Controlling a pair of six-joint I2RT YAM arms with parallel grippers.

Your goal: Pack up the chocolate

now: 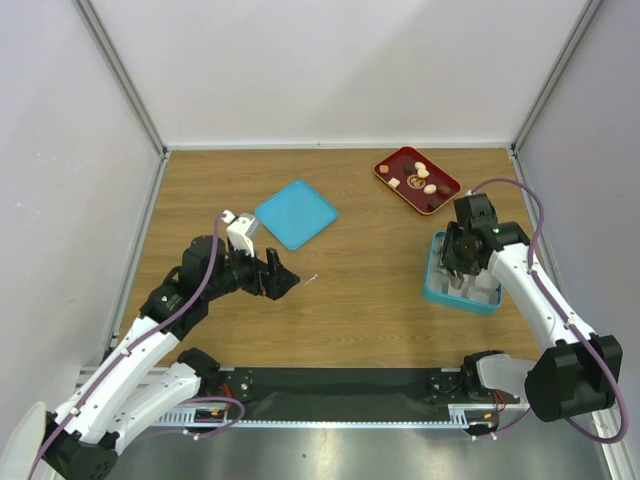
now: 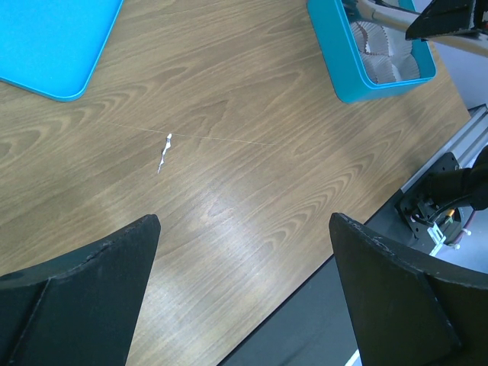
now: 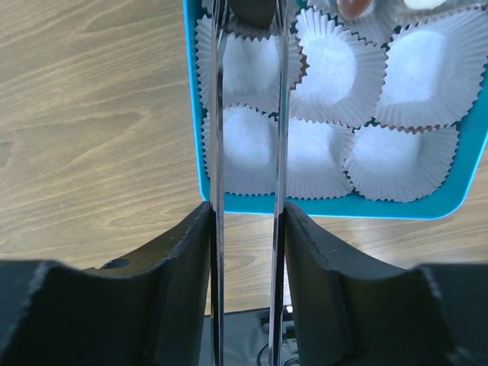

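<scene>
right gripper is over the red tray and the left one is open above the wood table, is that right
Not quite: the right gripper is over the teal box of white paper cups, not the red tray, as the top external view shows. The left gripper is open above the table.

The wooden bench (image 1: 360,300) carries a flat teal lid (image 1: 296,213), a dark red tray (image 1: 432,200) far right, a teal box (image 1: 455,299) nearer, and a white scrap (image 1: 312,279).

The table (image 1: 340,300) is of brown wood. Plain pale walls (image 1: 340,70) stand around it on three sides.
</scene>
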